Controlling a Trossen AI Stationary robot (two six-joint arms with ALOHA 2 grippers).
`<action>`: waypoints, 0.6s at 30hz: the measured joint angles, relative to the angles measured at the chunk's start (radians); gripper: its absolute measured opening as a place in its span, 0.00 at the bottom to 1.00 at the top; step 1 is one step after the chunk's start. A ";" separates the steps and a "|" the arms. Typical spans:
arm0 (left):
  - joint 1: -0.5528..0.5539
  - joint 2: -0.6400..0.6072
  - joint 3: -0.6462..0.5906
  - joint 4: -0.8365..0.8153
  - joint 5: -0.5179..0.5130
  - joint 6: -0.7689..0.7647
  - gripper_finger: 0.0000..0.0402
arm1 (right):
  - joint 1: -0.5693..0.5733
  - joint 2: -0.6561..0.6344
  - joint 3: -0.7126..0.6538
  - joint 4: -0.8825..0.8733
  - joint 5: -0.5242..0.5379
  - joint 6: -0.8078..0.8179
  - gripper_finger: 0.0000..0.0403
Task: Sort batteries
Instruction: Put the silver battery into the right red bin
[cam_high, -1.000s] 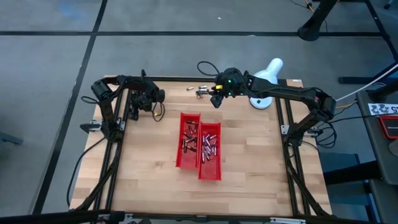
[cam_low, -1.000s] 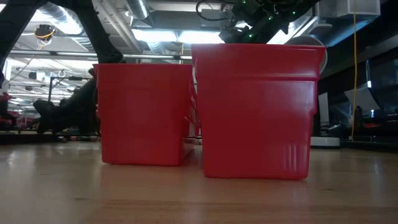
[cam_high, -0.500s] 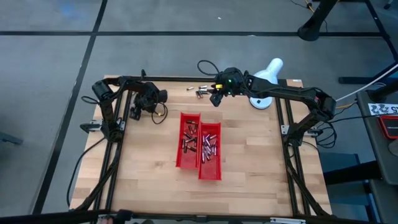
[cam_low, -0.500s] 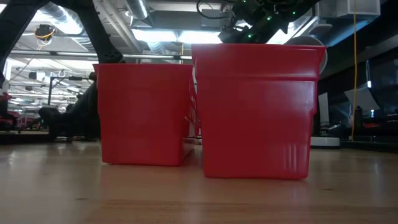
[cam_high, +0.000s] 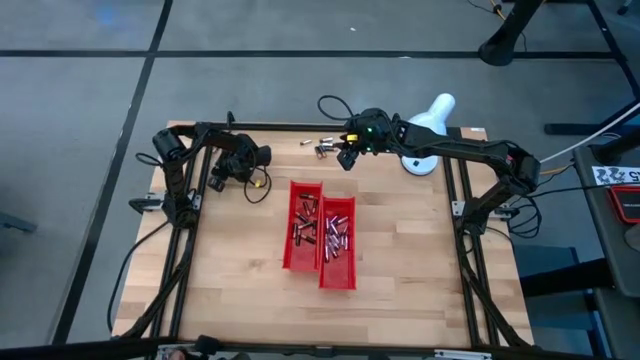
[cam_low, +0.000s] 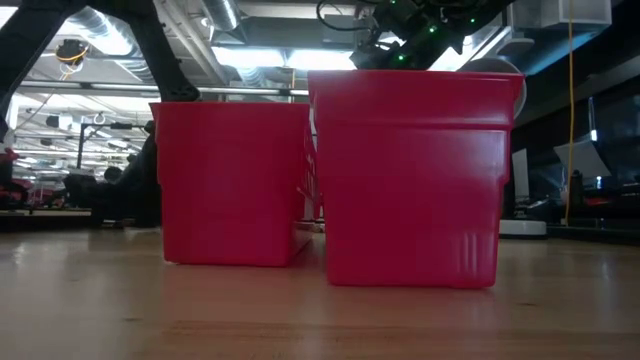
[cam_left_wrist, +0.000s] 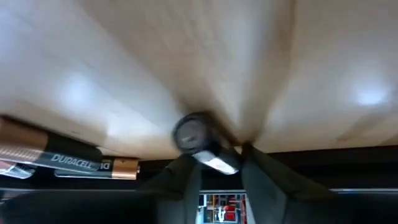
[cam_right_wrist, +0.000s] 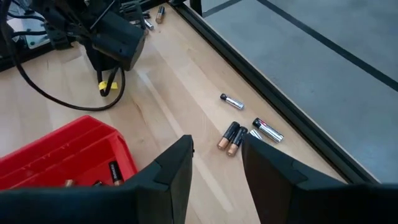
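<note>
Two red trays (cam_high: 305, 225) (cam_high: 338, 240) stand side by side mid-table, each with several batteries inside. Loose batteries (cam_right_wrist: 233, 137) (cam_high: 325, 148) lie on the wood near the far edge. My right gripper (cam_right_wrist: 214, 155) (cam_high: 350, 152) is open and hovers just beside them, touching nothing. My left gripper (cam_left_wrist: 214, 152) (cam_high: 245, 160) is toward the far left corner, left of the trays, closing on a silvery battery (cam_left_wrist: 194, 132). Two copper-and-black batteries (cam_left_wrist: 62, 158) lie on the wood close to it. My left gripper is closing on one silvery battery between its two fingers (cam_left_wrist: 180, 177), which lie across it. One round end (cam_left_wrist: 191, 130) of the battery sticks out past the fingertips toward the wood. Whether it is clear of the table does not show.
A white lamp (cam_high: 430, 130) stands at the far right of the table. A black cable with a yellow tag (cam_right_wrist: 107, 84) loops on the wood by my left gripper. In the low view the trays (cam_low: 410, 175) block what lies behind them. Bare wood lies nearer than the trays.
My left gripper has moved a little toward the table's right, closer to the red trays. My right arm has kept still.
</note>
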 joint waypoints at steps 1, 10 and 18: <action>0.000 -0.001 0.001 0.002 0.001 -0.002 0.21 | 0.000 0.000 0.000 0.000 0.000 0.000 0.35; -0.048 -0.081 0.025 0.019 0.081 -0.075 0.09 | 0.000 0.000 0.000 0.000 -0.017 0.002 0.35; -0.088 -0.235 0.035 -0.001 0.148 -0.159 0.11 | 0.000 0.000 0.000 -0.011 -0.017 0.002 0.35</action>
